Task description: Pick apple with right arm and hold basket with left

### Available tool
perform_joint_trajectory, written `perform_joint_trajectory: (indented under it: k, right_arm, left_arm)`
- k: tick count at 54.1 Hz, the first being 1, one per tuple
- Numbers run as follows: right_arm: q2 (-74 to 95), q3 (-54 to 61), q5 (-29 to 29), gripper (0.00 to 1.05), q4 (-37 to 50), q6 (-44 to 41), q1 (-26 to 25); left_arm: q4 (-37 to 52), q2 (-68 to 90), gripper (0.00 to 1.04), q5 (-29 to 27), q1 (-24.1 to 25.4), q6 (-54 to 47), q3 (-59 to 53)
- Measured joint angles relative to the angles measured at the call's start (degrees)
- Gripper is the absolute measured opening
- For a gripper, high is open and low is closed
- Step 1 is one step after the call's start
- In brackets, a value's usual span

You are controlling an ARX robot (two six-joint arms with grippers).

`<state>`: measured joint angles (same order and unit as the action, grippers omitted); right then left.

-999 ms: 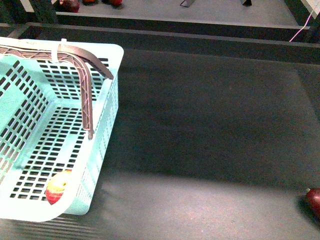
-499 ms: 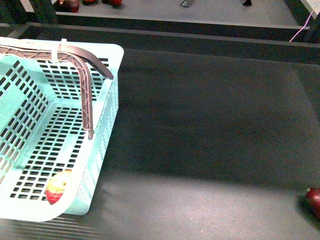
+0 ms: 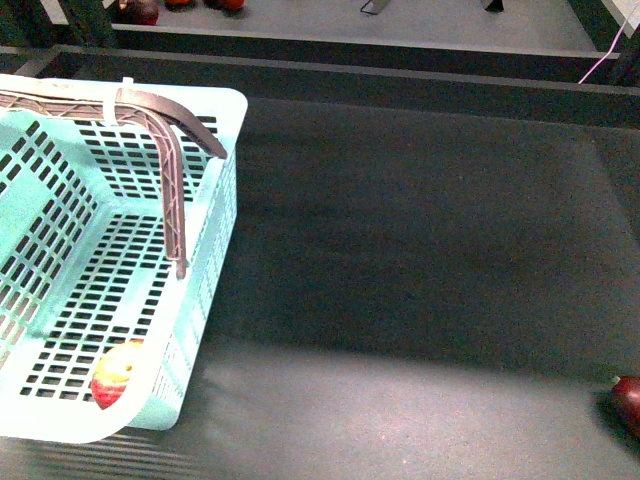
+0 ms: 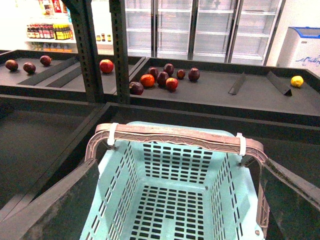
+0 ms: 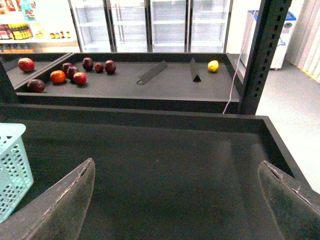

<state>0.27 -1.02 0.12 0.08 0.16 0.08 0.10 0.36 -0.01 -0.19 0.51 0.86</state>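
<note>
Both grippers wide open, holding nothing.

Left gripper (image 4: 175,200) spread above the blue basket (image 4: 170,200) and its brown handle (image 4: 175,136); right gripper (image 5: 175,200) spread over the dark table (image 5: 165,165). Red and yellow apple (image 3: 116,375) inside the basket's near corner. Dark fruit (image 3: 629,402), maybe another apple, at the far right edge.

No legible text anywhere. Bottle labels on store shelf (image 4: 47,32) too small to read. Blue marking on freezer (image 4: 305,42) blurred, unreadable. Basket (image 3: 225,190) unmarked.
</note>
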Motion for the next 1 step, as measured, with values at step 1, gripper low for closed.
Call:
perform_joint_trajectory:
  k: [1]
  right_arm:
    - [0.0,0.0,0.0,0.96,0.0,0.0,0.0]
  left_arm:
    - [0.0,0.0,0.98,0.0,0.0,0.0,0.0]
